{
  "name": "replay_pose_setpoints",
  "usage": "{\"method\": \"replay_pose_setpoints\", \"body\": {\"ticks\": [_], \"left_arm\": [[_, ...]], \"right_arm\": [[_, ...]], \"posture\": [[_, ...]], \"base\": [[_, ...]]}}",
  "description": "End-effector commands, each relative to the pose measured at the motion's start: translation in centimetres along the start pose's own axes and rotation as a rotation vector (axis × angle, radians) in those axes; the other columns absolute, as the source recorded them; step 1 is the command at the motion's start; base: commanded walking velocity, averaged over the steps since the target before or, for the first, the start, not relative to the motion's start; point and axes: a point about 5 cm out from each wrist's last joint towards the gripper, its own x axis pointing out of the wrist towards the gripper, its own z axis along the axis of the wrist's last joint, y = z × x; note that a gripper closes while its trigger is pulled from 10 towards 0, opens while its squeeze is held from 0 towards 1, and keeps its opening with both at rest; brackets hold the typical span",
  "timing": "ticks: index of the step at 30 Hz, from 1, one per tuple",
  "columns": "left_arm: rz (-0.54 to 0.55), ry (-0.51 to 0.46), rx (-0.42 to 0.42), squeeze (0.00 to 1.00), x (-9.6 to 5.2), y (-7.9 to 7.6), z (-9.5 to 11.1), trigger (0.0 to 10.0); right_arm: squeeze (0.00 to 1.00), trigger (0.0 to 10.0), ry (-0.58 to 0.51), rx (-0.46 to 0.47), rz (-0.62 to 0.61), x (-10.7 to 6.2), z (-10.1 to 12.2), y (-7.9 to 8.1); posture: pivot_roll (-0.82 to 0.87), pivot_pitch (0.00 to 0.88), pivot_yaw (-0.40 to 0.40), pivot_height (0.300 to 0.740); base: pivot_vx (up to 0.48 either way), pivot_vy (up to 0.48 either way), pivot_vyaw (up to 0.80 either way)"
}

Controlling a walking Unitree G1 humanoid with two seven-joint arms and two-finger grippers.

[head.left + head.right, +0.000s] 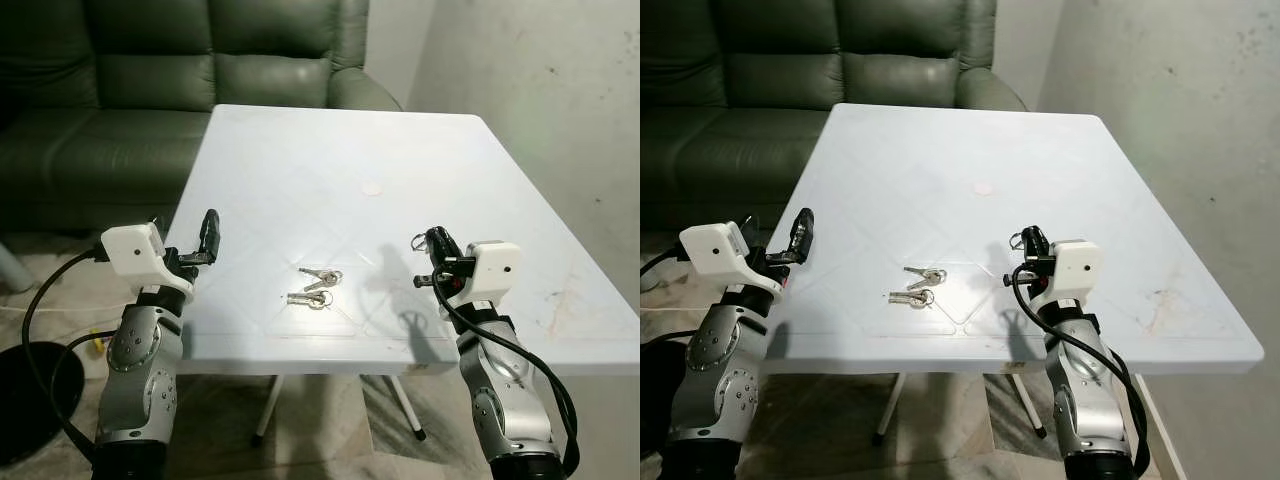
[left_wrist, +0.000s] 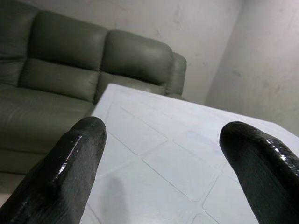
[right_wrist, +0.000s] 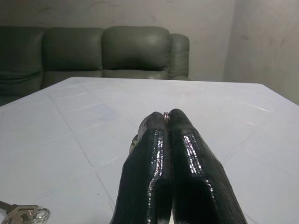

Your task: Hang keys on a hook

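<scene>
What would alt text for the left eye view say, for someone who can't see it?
Two bunches of keys lie near the front edge of a white table, between the robot's two arms. The left hand is open at the table's left edge; the right hand is shut on a small key ring. A dark green sofa stands behind.

Two key bunches (image 1: 315, 287) lie near the table's (image 1: 480, 180) front edge; a sofa (image 1: 150, 90) stands behind, perhaps touching its far-left corner.

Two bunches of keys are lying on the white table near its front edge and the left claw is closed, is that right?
Not quite. The left claw is open: the left wrist view shows a wide gap between its fingers. The two bunches of keys do lie on the white table near its front edge.
</scene>
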Motion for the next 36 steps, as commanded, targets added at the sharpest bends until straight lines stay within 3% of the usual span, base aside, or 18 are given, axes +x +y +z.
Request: {"method": "replay_pose_setpoints", "body": {"ticks": [1, 9, 36], "left_arm": [[0.023, 0.017, -0.009, 0.00, 0.3, 0.3, -0.1, 10.0], [0.055, 0.085, 0.006, 0.00, 0.7, 0.2, -1.0, 10.0], [0.052, 0.123, 0.038, 0.00, 0.4, -0.1, -1.8, 10.0]], "right_arm": [[0.00, 10.0, -0.012, 0.004, -0.001, 0.0, 0.4, 0.0], [0.00, 10.0, -0.003, 0.005, -0.003, -0.2, 0.3, 0.0], [0.00, 10.0, 0.019, 0.004, 0.008, -0.5, 0.0, 0.5]], "posture": [[0.02, 0.000, -0.032, 0.732], [0.02, 0.000, -0.033, 0.732], [0.02, 0.000, -0.033, 0.732]], "base": [[0.000, 0.435, -0.76], [0.000, 0.054, -0.75], [0.000, 0.000, -0.73]]}}
